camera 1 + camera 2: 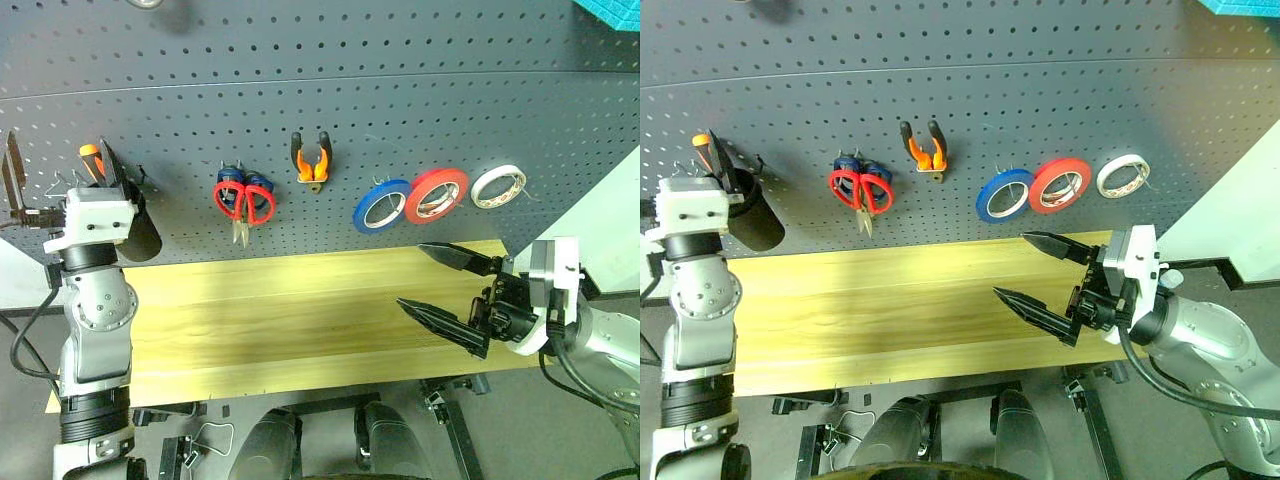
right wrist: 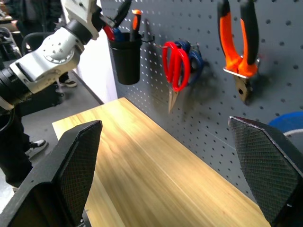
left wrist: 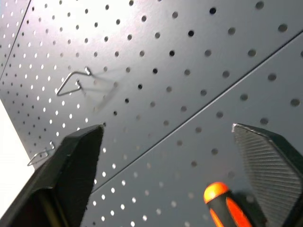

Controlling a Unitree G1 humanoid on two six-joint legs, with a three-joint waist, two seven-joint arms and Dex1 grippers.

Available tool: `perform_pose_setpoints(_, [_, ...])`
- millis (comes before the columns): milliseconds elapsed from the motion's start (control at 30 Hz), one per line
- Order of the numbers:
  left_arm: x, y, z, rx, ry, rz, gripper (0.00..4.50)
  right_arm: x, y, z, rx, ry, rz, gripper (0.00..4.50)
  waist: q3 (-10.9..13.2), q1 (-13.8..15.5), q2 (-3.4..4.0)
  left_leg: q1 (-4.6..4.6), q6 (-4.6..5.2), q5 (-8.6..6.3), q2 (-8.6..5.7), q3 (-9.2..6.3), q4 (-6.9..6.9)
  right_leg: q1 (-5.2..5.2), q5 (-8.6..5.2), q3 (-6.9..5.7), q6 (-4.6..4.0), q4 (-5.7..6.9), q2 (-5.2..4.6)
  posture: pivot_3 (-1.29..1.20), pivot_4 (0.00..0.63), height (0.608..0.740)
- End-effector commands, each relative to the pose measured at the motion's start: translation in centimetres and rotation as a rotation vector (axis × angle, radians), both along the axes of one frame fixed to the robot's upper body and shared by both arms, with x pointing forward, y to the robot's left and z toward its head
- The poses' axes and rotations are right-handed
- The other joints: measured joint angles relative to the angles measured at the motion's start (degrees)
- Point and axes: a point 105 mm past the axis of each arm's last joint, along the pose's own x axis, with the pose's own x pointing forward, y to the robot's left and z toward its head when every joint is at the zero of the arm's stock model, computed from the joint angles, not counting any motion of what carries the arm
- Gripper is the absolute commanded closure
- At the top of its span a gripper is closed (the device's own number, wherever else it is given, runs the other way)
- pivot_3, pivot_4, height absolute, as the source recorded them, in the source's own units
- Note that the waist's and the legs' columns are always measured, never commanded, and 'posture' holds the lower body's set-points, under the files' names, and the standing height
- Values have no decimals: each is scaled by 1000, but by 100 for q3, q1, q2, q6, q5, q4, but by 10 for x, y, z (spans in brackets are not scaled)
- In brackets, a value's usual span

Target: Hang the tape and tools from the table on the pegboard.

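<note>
The left gripper (image 3: 165, 156) is up by the pegboard (image 1: 400, 120), right over a black cup (image 1: 140, 235) at the board's left end; its two fingers are spread wide and hold nothing; an orange-and-black screwdriver handle (image 3: 225, 203) sticks up between them, and I cannot tell if it touches them. Next come the red-handled scissors (image 1: 245, 203), hanging with the blades pointing straight down, in front of blue-handled scissors (image 1: 232, 174); then the pliers (image 1: 312, 158), handles up and nose down; then the blue tape (image 1: 381, 205), the red-orange roll (image 1: 437, 194) and the white roll (image 1: 498, 186), side by side on hooks, their holes facing out. The right gripper (image 1: 435, 282) hangs over the right end of the table (image 1: 270, 320); its fingers are wide apart, point left, and hold nothing.
</note>
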Motion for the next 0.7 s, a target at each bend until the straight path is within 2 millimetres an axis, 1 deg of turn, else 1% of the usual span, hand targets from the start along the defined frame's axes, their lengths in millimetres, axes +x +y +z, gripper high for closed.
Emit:
perform_pose_setpoints(33, [0, -41, 21, 67, -34, -171, 21, -2, 1, 5, -9, -39, -9, 0, 0, 2, 0, 0, 0, 0, 0, 0, 0, 0, 0, 0, 0, 0, 0, 5, 197, 727])
perform_pose_setpoints(133, [-5, -87, 35, 85, -55, -380, 21, -2, 4, 2, -6, -35, -11, 0, 0, 12, -1, -4, 0, 0, -2, -2, 0, 0, 0, -3, 0, -3, -1, 13, 191, 727])
perform_pose_setpoints(200, [-21, -123, 53, 65, -90, -593, 21, -1, 5, 0, -6, -34, -15, 0, 1, 4, -2, -6, 0, 0, -2, -2, 1, 0, 0, -3, 0, -7, -1, 11, 184, 727])
perform_pose_setpoints(267, [-35, -141, 64, 65, -89, -715, 21, 1, 5, -2, -5, -35, -22, 0, 1, -14, -2, -7, 0, 0, -1, -2, 0, 0, 0, -2, 0, -10, -3, 21, 179, 727])
perform_pose_setpoints(333, [-38, -153, 58, 80, -14, -796, 21, 3, 4, -4, -7, -38, -30, 0, -4, -28, 6, -4, -1, 0, 2, 2, -4, -1, 0, 3, 0, -11, -1, 30, 170, 727])
perform_pose_setpoints(367, [-39, -159, 51, 80, 36, -838, 21, 3, 4, -5, -7, -40, -32, 0, -9, -28, 16, -1, -1, 0, 3, 4, -7, -1, 0, 4, 0, -11, 1, 30, 170, 727])
perform_pose_setpoints(467, [-37, -173, 14, 77, 236, -928, 21, 5, 4, -7, 2, -45, -39, 0, -15, -6, 25, 5, -1, 0, 3, 6, -8, 0, -1, 7, 0, -4, 8, 34, 163, 727])
perform_pose_setpoints(533, [-42, -186, -10, 120, 342, -989, 21, 6, 5, -10, 6, -41, -45, 0, -14, 4, 24, 4, -1, 1, 2, 4, -4, 2, -1, 6, -1, -2, 11, 40, 153, 727])
perform_pose_setpoints(600, [-43, -197, -51, 146, 557, -1070, 21, 4, 10, -20, 16, -15, -51, 0, -15, 15, 23, 3, 0, 1, 1, 4, -1, 5, -1, 5, -1, -3, 10, 43, 144, 727])
perform_pose_setpoints(633, [-38, -194, -82, 74, 732, -1093, 21, 4, 13, -28, 20, -5, -72, 0, -20, 15, 25, 4, 0, 1, 1, 4, -1, 7, -1, 4, -1, -4, 10, 49, 140, 727])
perform_pose_setpoints(667, [-34, -187, -106, 46, 830, -1076, 21, 7, 16, -37, 28, 2, -112, 0, -29, 12, 28, 5, 0, 0, 0, 3, -3, 8, -1, 4, -1, -5, 10, 49, 134, 727])
perform_pose_setpoints(700, [-31, -180, -121, 31, 875, -1056, 21, 12, 17, -44, 35, 5, -158, 0, -40, 8, 38, 8, 1, 0, 1, 3, -6, 9, -2, 4, -2, -6, 11, 50, 126, 727])
